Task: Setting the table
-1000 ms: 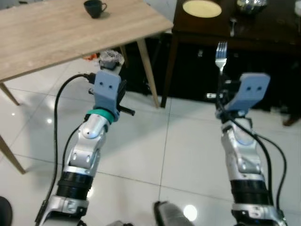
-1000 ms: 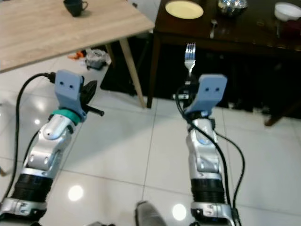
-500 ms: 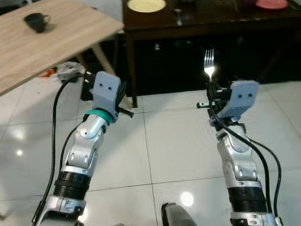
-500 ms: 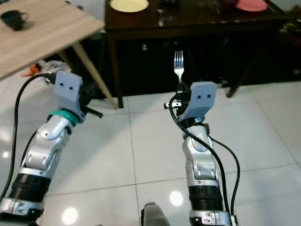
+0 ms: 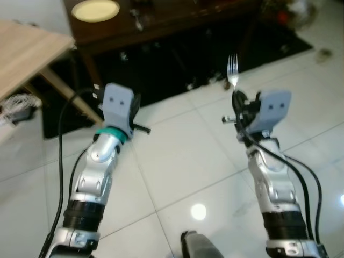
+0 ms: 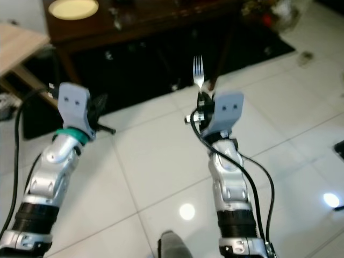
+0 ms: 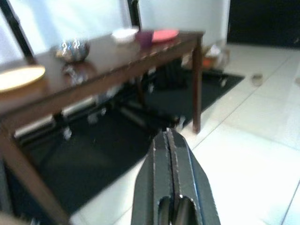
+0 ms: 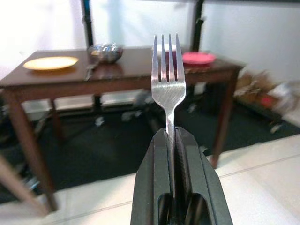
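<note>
My right gripper (image 5: 238, 103) is shut on a silver fork (image 5: 233, 71) that stands upright, tines up, over the white tiled floor. In the right wrist view the fork (image 8: 168, 79) rises between the two black fingers (image 8: 152, 164). My left gripper (image 7: 170, 140) is shut with nothing in it and is held out in front at the left (image 5: 137, 113). Ahead stands a dark wooden table (image 5: 177, 16) with a yellow plate (image 5: 95, 9) and a piece of cutlery (image 5: 138, 22) on it. A metal bowl (image 8: 105, 50), a pink plate (image 8: 198, 57) and a white bowl (image 7: 124, 33) also sit on that table.
A light wooden table (image 5: 24, 54) juts in at the left, its leg (image 5: 67, 94) slanting to the floor. A black rug (image 5: 177, 59) lies under the dark table. Small clutter (image 6: 274, 11) lies on the floor at the far right. White tiles stretch before me.
The whole view has swung to the right: the light table has slid off to the left and the dark table now lies ahead. Both arms hold the same pose, fork still gripped.
</note>
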{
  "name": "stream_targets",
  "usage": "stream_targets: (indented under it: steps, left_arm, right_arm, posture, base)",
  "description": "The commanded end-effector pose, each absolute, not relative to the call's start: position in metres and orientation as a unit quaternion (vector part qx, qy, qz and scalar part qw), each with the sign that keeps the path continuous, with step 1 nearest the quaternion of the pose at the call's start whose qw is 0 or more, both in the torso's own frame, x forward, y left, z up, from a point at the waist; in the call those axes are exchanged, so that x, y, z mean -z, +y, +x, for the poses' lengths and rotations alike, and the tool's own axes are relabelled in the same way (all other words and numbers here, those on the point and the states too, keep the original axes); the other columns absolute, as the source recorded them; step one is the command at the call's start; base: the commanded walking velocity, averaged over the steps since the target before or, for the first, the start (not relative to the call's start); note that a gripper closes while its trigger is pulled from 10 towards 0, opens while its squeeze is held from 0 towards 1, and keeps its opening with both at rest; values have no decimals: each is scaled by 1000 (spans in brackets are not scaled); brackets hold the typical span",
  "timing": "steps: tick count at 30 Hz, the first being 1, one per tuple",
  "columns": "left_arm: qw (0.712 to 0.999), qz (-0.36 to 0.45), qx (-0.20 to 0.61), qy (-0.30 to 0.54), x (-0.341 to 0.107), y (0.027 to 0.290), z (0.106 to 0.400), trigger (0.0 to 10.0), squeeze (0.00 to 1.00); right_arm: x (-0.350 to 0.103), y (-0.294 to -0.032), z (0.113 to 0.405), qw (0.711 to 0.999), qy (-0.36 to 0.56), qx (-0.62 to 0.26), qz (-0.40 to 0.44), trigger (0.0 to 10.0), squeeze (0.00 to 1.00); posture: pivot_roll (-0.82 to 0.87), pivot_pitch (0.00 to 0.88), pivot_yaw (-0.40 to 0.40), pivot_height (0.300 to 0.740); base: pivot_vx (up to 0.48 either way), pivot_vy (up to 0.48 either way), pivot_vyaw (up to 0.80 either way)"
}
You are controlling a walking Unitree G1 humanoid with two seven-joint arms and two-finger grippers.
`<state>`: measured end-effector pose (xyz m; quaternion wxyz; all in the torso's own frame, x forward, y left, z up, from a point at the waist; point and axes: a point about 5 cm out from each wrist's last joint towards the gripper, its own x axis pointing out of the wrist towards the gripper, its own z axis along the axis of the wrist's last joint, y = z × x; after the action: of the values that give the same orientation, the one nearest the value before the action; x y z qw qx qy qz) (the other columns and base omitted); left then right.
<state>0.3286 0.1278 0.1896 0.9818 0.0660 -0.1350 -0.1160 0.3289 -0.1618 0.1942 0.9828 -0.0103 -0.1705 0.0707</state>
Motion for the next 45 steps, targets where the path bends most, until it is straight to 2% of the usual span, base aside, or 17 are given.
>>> stream_targets:
  steps: [1, 10, 15, 22, 45]
  left_arm:
    - [985, 73, 94, -123, -180, 135, 324, 10000, 0]
    - [983, 81, 100, -132, -183, 132, 323, 10000, 0]
    - [981, 88, 103, -141, -186, 129, 326, 10000, 0]
    - [974, 106, 106, -168, -195, 117, 333, 10000, 0]
    - [970, 113, 117, -179, -196, 113, 335, 10000, 0]
  right_arm:
    - [-190, -150, 333, 982, -161, -99, -2, 10000, 0]
    - [-193, -146, 336, 981, -168, -96, 22, 10000, 0]
    - [-189, -150, 331, 982, -165, -89, 25, 10000, 0]
    - [-186, -160, 325, 982, -170, -72, 35, 10000, 0]
    - [-188, -155, 325, 980, -178, -75, 42, 10000, 0]
  posture:
    - [-51, 57, 21, 740]
    - [-56, 58, 44, 740]
    - [-79, 57, 61, 740]
    - [-113, 51, 84, 740]
    - [-107, 48, 93, 740]
  base:
    - [0, 0, -800]
    - [0, 0, -739]
    - [0, 0, 0]
    - [411, 0, 0]
    - [441, 0, 0]
